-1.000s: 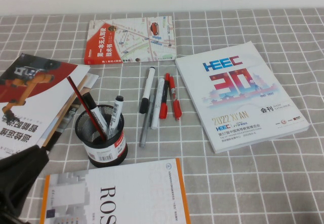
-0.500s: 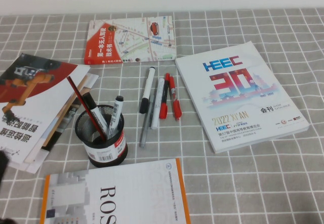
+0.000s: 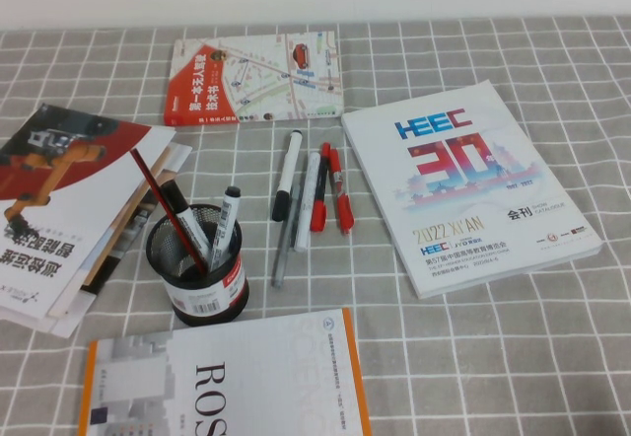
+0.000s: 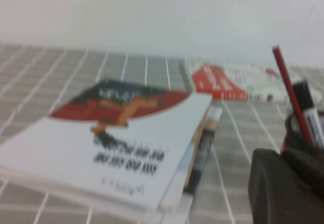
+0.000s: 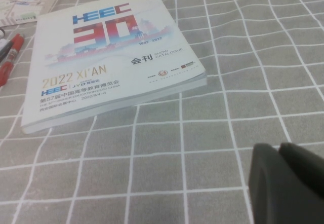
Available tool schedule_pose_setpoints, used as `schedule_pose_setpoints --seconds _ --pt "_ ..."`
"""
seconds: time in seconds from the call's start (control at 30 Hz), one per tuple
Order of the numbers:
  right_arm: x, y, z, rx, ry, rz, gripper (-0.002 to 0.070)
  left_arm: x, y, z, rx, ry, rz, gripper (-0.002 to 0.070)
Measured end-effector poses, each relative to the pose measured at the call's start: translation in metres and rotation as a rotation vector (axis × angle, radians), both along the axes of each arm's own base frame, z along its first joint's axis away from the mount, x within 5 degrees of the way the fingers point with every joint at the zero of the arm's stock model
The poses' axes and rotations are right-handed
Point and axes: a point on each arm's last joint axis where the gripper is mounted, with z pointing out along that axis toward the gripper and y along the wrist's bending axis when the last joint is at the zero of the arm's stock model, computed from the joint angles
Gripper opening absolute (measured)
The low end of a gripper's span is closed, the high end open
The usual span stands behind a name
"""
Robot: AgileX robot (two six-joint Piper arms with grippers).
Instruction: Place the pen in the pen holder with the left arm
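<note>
The black mesh pen holder [image 3: 197, 268] stands on the checked cloth at front left. A white-barrelled marker [image 3: 225, 227] stands in it, beside a red pencil [image 3: 163, 204] and a black-capped marker [image 3: 184, 221]. A like marker with a long black cap [image 3: 287, 175] lies on the cloth to the holder's right. Neither gripper shows in the high view. In the left wrist view my left gripper [image 4: 281, 153] is shut and empty, just in front of the holder [image 4: 298, 133]. In the right wrist view my right gripper [image 5: 279, 147] is shut and empty above bare cloth.
A slim grey pen [image 3: 284, 244], a white pen [image 3: 309, 199] and two red-capped pens [image 3: 331, 194] lie beside the marker. A red map book [image 3: 254, 79] is at the back, a HEEC catalogue [image 3: 468, 184] at right, magazines [image 3: 69, 199] at left, a ROS book [image 3: 227, 377] in front.
The dark left arm at the high view's bottom-left corner has drawn back out of that view. The pens and the holder have not moved.
</note>
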Motion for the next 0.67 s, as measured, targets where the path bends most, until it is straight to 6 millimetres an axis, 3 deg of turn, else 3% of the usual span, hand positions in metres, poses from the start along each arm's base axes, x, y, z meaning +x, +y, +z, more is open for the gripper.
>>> schedule_pose_setpoints --seconds 0.27,0.67 --pt "0.000 0.000 0.000 0.000 0.000 0.000 -0.0015 -0.003 0.001 -0.019 0.103 0.200 -0.005 0.0000" --pt "0.000 0.000 0.000 0.000 0.000 0.000 -0.0015 -0.004 0.001 -0.021 0.115 0.221 -0.005 0.0000"
